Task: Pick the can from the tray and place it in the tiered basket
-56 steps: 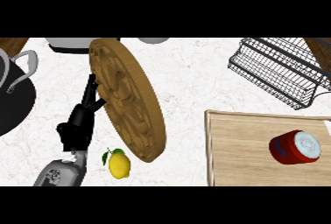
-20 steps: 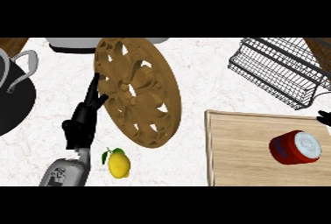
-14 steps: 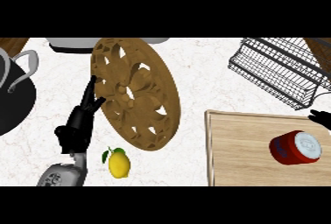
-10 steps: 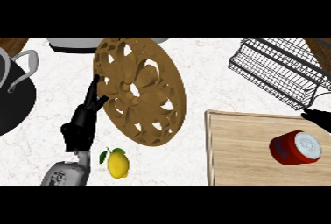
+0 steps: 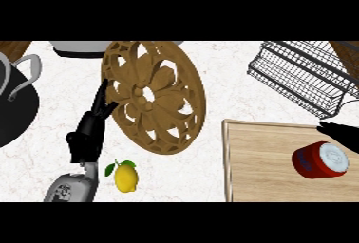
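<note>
The left hand [image 5: 89,132] is released: its black fingers [image 5: 104,98] stretch straight up the counter, holding nothing, their tips just beside the left rim of a round wooden trivet [image 5: 154,97]. The grey forearm behind it runs off the counter's near edge. The trivet is a brown disc carved through with a flower pattern, petal-shaped openings set round a small hub, and the pale stone shows through the holes. Just right of the wrist, close to the near edge, lies a lemon [image 5: 126,177], smooth and yellow, with a green leaf at its top.

The counter [image 5: 217,66] is white marble with faint grey veins. At its left edge a black pot [image 5: 10,111] is cut off by the view, with a curved metal handle showing. At the far edge a pale rounded dish [image 5: 82,47] is mostly out of sight.

Toward the near right corner lies the tray [image 5: 261,166], a flat board of light wood grain with a raised lip. The can [image 5: 320,160] rests on its right part, a red cylinder with a pale, ringed end; it looks tilted, though from up here I can't be sure. A black sliver of the right hand [image 5: 344,135] comes in at the right edge just above the can, apart from it; too little shows, so I cannot tell how it is held. In the far right corner sits the tiered basket [image 5: 300,78], dark wire mesh, partly cut off.
</note>
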{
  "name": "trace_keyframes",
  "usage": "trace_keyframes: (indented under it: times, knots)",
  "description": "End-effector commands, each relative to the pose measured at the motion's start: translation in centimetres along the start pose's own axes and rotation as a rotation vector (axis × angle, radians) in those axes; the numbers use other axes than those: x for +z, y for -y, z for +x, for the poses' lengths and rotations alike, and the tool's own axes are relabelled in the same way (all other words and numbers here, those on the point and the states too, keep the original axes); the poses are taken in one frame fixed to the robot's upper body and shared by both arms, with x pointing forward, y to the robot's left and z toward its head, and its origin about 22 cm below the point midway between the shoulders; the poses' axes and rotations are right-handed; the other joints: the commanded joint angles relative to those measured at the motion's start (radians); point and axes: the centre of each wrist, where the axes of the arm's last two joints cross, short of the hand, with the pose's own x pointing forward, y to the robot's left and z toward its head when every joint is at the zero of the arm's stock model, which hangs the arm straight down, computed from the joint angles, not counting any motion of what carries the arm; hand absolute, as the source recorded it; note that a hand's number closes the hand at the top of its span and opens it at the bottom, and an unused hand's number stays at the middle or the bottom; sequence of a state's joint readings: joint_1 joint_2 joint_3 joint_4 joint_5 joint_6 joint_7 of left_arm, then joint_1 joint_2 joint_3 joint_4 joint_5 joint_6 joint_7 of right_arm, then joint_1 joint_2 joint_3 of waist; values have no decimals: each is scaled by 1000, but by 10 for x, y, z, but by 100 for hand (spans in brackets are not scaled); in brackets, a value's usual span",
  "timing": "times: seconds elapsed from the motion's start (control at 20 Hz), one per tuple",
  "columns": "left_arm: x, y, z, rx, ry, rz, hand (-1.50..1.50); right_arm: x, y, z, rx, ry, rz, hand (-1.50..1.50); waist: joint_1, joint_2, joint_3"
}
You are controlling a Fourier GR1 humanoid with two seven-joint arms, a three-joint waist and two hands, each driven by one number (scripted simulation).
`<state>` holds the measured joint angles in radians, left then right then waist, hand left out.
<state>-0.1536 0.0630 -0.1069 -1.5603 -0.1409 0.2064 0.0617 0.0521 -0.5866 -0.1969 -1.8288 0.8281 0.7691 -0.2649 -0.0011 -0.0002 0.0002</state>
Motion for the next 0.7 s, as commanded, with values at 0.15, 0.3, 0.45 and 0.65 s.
trace_keyframes:
  times: [0.15,0.3,0.45,0.65]
  knots:
    - [-7,-1,-6,-3,2,-1,0,-14,-11,1,-27,21,29,-150,-2,0,0]
    - [5,-6,6,13,-16,15,0,-32,-25,10,-16,22,15,-150,2,0,0]
    - [4,-4,3,-3,4,7,0,-26,-7,1,-25,29,34,-150,2,0,0]
    - [2,7,17,16,7,17,0,-27,-29,10,-75,33,17,-150,0,-1,0]
